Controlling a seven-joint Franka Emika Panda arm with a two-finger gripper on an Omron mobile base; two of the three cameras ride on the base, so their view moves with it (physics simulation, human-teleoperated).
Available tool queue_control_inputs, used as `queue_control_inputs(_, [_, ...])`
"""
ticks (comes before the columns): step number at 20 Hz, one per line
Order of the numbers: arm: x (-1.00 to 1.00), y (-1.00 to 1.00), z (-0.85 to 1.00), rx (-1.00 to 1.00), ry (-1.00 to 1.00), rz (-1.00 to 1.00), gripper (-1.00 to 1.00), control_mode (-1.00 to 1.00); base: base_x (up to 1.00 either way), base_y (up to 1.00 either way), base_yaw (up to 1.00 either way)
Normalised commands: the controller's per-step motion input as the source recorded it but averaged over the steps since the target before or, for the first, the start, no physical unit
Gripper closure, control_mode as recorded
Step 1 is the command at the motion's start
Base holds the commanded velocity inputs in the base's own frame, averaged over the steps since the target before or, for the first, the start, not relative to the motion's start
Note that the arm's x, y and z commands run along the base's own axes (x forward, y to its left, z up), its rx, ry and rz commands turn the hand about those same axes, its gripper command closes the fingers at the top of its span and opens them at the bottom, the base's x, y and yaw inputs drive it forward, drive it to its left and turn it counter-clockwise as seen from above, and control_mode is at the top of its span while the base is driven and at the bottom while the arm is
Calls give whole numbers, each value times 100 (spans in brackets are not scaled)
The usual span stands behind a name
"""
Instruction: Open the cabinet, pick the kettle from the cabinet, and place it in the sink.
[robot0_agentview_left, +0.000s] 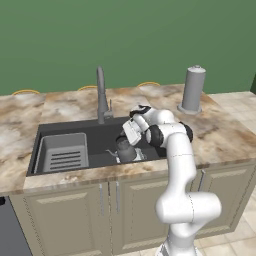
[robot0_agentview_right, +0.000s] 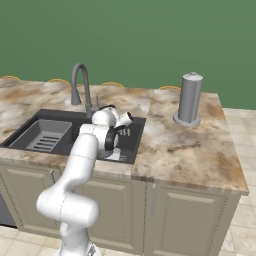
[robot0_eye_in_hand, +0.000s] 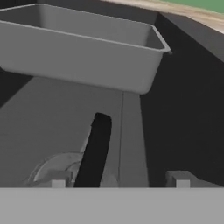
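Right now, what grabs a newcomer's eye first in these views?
The white arm bent low over the sink, its gripper just above the kettle sitting on the basin floor. In the hand view the fingertips stand apart on either side of the kettle's black handle. A tall grey canister stands on the marble counter, right of the basin.

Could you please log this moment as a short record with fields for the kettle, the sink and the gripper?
kettle: dark kettle upright on the sink floor, black handle on top
sink: dark basin, grey dish rack in its left part, faucet behind
gripper: gripper just above the kettle, fingers apart, handle between them
counter: grey canister to the right of the sink
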Motion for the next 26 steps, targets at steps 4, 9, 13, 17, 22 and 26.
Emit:
queue_control_inputs(4, [0, -38, -23, 0, 9, 0, -100, -100, 0, 0, 0])
queue_control_inputs(9, [0, -40, -23, 0, 11, 0, -100, -100, 0, 0, 0])
queue_control_inputs(13, [0, -40, -22, 0, 11, 0, -100, -100, 0, 0, 0])
queue_control_inputs(17, [0, -33, -18, 0, 11, 0, -100, -100, 0, 0, 0])
queue_control_inputs(22, [-4, -32, -11, 0, 11, 0, -100, -100, 0, 0, 0])
queue_control_inputs(26, [-9, -27, -7, 0, 12, 0, -100, -100, 0, 0, 0])
